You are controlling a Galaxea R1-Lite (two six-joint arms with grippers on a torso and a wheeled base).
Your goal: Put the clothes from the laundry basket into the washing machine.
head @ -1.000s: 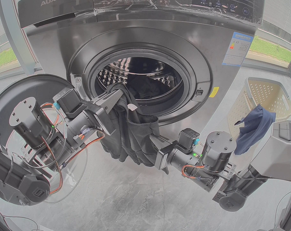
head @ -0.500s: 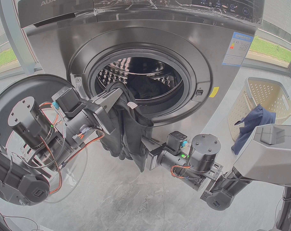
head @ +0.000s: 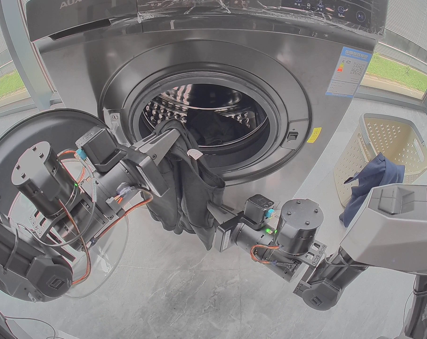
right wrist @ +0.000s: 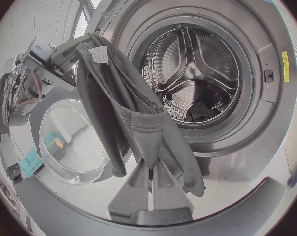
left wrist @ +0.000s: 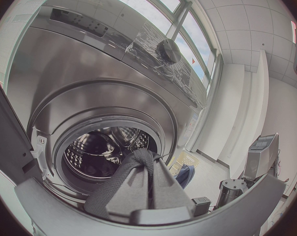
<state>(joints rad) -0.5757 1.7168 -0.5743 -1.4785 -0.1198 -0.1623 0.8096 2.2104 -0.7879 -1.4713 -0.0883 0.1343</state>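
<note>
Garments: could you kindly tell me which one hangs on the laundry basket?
The navy blue garment, draped over the basket rim; the dark grey garment is gripped by left claw and right claw.

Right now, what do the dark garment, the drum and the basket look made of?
Dark garment: matte knit fabric, showing mesh texture and stitched seams. Drum: glossy perforated metal, probably stainless steel. Laundry basket: beige perforated plastic, apparently.

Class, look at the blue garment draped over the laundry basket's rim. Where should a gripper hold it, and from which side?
Probably the bunched fold at the top of the blue garment, where it crests the laundry basket rim, approached from above on the robot's side. There the cloth stands proud; lower down it hangs loose over the basket's front.
</note>
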